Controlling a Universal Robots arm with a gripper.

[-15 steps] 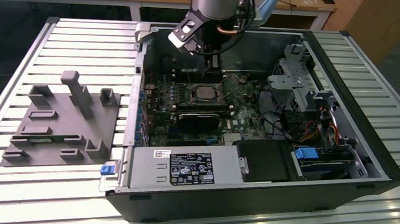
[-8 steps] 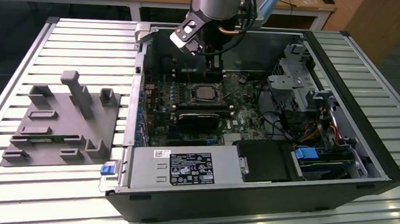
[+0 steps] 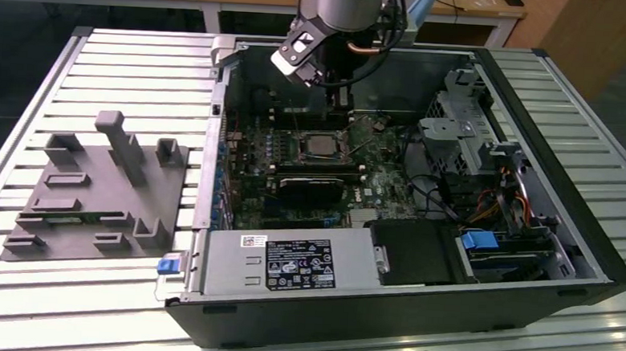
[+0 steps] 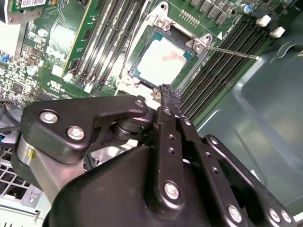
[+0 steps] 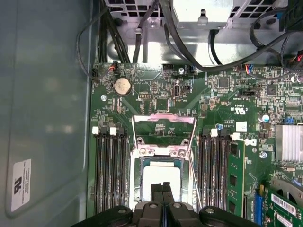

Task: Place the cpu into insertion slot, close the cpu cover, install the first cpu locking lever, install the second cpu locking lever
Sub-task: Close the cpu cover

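Gripper (image 5: 162,187) matte black, closed | cpu (image 4: 161,59) square, silvery, flat

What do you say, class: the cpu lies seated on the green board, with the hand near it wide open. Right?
One slip: the hand is shut, not wide open, as the first wrist view shows. The cpu does lie seated on the green board.

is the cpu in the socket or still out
In. In the second wrist view the cpu lies flat inside the insertion slot, silvery top up, just beyond the shut gripper.
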